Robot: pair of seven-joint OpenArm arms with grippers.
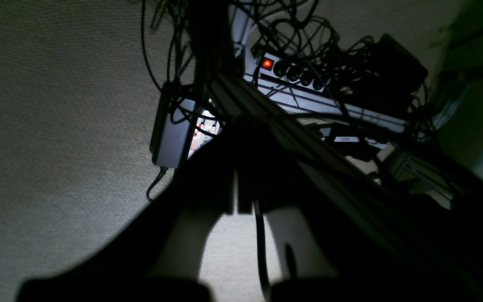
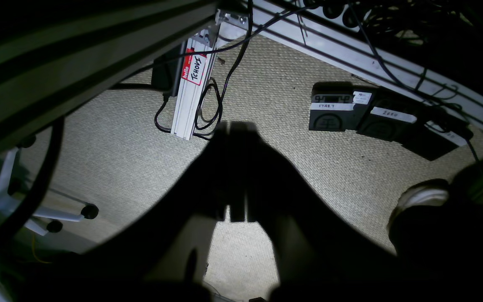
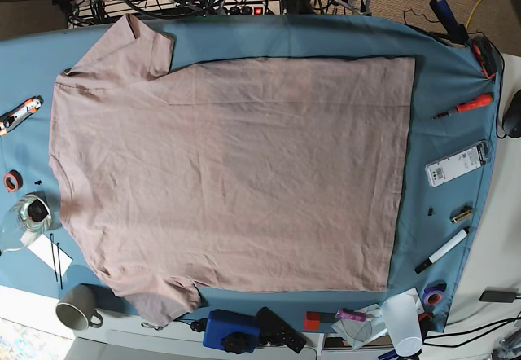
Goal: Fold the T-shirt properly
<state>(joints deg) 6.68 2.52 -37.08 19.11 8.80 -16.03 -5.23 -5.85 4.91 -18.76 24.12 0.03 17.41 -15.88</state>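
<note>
Both claws hang below the table edge, pointed at the floor. The left gripper [image 1: 237, 197] is a dark silhouette with its jaws pressed together, nothing between them; past it there is pale woven carpet [image 1: 57, 126], a grey power brick [image 1: 172, 130] dangling among black cables, and a white power strip [image 1: 292, 84] with a red lamp lit. The right gripper [image 2: 237, 197] is likewise pinched closed and empty, over the same carpet [image 2: 266, 105]; beyond its tips lies an aluminium rail with a red and white name sticker [image 2: 191, 90], and further off three black foot pedals [image 2: 338, 111] with white labels, a white-toed shoe [image 2: 419, 199] near the edge of that view, and the castors of a chair base [image 2: 57, 216] on the other side. Only part of each arm shows in the overhead view. There the T-shirt [image 3: 232, 173] lies spread flat on the blue table cloth [image 3: 444, 107], collar end toward the view's left, hem toward its right, both short sleeves out, lightly creased. Clutter rings it without lying on it: a grey mug [image 3: 79, 307] and a glass jar [image 3: 28, 213] near the left corner, a blue box [image 3: 232, 331] just beside the lower sleeve, an orange-handled screwdriver [image 3: 466, 106], a white packet [image 3: 456, 164], a marker [image 3: 444, 252] and a white cup [image 3: 403, 321] along the right and bottom edges.
</note>
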